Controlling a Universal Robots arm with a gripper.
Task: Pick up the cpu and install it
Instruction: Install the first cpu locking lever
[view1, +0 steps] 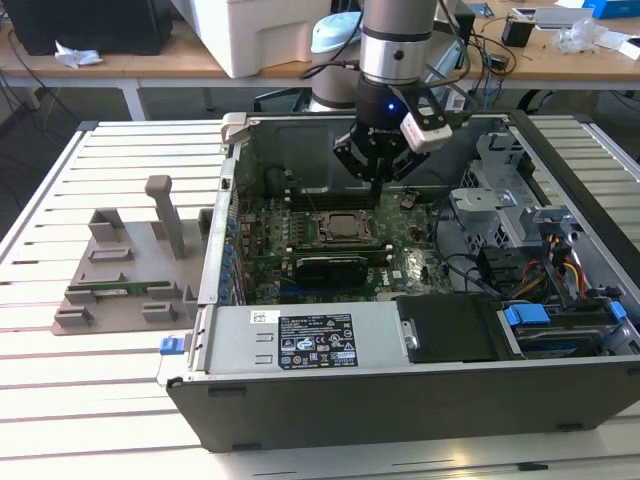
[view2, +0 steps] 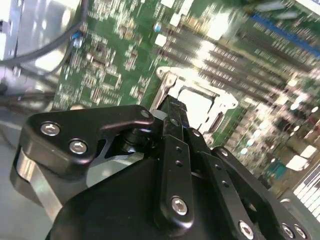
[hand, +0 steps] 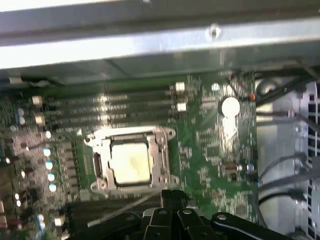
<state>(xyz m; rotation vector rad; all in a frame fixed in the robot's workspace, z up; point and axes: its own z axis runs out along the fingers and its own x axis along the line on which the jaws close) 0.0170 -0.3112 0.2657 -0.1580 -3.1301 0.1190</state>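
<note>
Fingers: the gripper has its black fingers drawn together to a narrow tip with nothing between them; in the exterior view it hangs inside the open computer case, just above the board.
Cpu: the cpu lies flat inside the socket, its pale shiny square top facing up; the second wrist view also shows it seated there, just beyond the fingertips.
Socket: a metal frame, silver-edged, rectangular with notched corners, lying around the chip on all sides.
Motherboard: the motherboard is green, densely studded with small components; long dark memory slots run beside the socket.
Case: grey sheet-metal walls, cable bundles and drive bays at the exterior view's right.
Counter: the counter is white and slatted, carrying a grey fixture tray right beside the case.
Risk: judged, a descent with the tip off-centre could strike the frame or scratch the chip's top; pressing on a chip not fully seated could bend the contacts beneath.
</note>
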